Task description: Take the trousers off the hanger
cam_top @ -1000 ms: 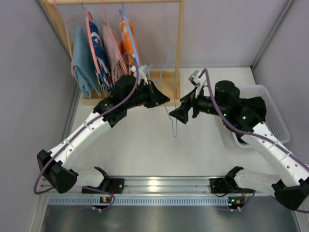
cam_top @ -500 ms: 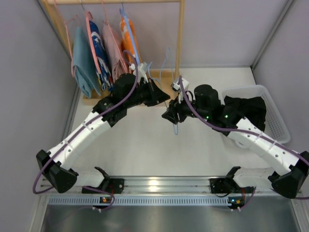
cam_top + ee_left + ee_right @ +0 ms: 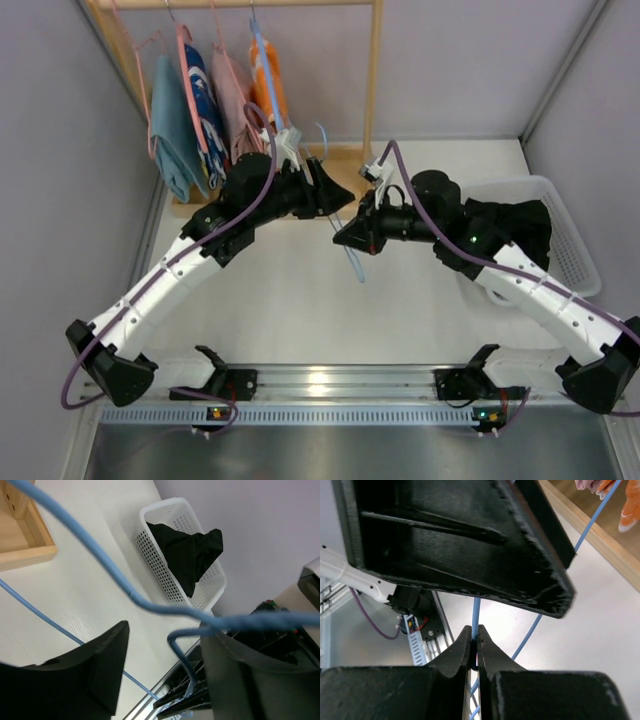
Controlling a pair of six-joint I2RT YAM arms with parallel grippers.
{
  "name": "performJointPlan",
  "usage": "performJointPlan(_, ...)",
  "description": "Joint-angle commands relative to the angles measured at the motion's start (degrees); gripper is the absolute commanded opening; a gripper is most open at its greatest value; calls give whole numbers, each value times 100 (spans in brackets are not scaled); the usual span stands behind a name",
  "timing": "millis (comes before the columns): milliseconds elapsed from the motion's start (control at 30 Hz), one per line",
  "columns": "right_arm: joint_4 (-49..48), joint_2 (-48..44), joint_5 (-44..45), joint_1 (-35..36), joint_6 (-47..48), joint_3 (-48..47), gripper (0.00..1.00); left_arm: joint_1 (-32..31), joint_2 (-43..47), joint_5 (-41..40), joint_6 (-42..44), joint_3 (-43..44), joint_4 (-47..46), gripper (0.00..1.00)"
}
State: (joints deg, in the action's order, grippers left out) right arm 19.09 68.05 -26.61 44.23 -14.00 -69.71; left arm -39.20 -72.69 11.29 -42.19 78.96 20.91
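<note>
Clamping the blue hanger (image 3: 476, 611), the right gripper (image 3: 474, 635) was closed on its wire; the left gripper (image 3: 164, 630) stood open around it. Black trousers (image 3: 192, 552) lay in the basket (image 3: 159, 562) behind the right gripper. Orange trousers (image 3: 268, 90) hung beyond the left gripper. Open tabletop (image 3: 300, 300) lay beneath both.

— How many garments?
— Four hanging garments (image 3: 175, 130) on one wooden rack (image 3: 372, 90), possibly more hidden between them. One pair of black trousers (image 3: 525, 225) in one white basket (image 3: 575, 252).
— Loose hangers?
— One blue hanger (image 3: 476, 612).

I'm checking all three views and I'm reading no text, label, brand, number or sign; the orange trousers (image 3: 272, 90) are showing only pattern, no letters.
</note>
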Motion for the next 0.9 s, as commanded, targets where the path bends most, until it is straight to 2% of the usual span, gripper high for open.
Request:
performJointPlan(0,-564,-266,-459,-221,-551,1,0,0,377,40,282,137,-201,68)
performJointPlan(67,-582,-345,-459,-422,-813,80,0,0,457,5,413,155,-192,77)
performJointPlan(200,-355,-582,-398,-757,-1096,248,0,44,667,40,616,173,-201,83)
performJointPlan(400,191,-1048,-240,-846,-780,134,0,141,1045,110,1239,304,-192,95)
performJointPlan(533,95,-760,-423,-1117,-736,-208,0,307,1169,-12,1582,401,-192,98)
performJointPlan(667,322,-118,-529,-1311,-395,-928,0,588,1265,-48,1601,410,-192,98)
performJointPlan(867,1112,1244,-688,-1829,28,-3034,0,1028,1467,206,1188,305,-192,99)
